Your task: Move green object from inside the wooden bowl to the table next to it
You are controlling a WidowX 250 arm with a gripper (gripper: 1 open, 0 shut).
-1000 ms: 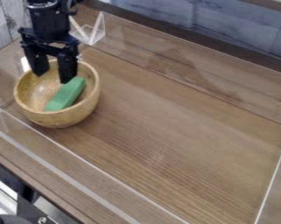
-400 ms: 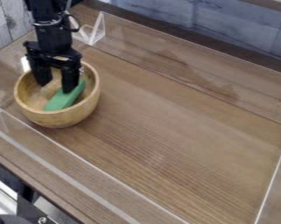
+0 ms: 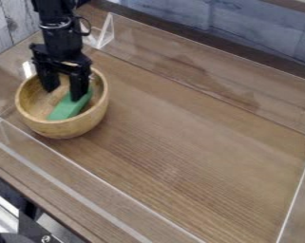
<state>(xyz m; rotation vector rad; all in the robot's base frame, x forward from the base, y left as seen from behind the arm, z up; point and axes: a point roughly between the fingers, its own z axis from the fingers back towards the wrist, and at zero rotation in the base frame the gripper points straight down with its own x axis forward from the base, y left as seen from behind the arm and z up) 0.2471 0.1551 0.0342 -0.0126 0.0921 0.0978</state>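
A round light-tan wooden bowl (image 3: 41, 121) sits at the left of the brown wood-grain table (image 3: 205, 133). Inside it lies the bright-green block (image 3: 69, 109), leaning against the bowl's right inner wall. My black gripper (image 3: 64, 85) points straight down into the bowl, its jaws open. The fingertips reach below the rim, the left one off to the block's left, the right one over the block's upper end, which it partly hides. I cannot tell whether the fingers touch the block.
Clear acrylic walls (image 3: 181, 228) edge the tabletop on all sides. A small clear bracket (image 3: 104, 33) stands at the back wall near the bowl. Bare tabletop stretches to the right of the bowl.
The gripper has sunk lower into the bowl, closer to the green block's top end. The jaws stayed open and the block has not moved.
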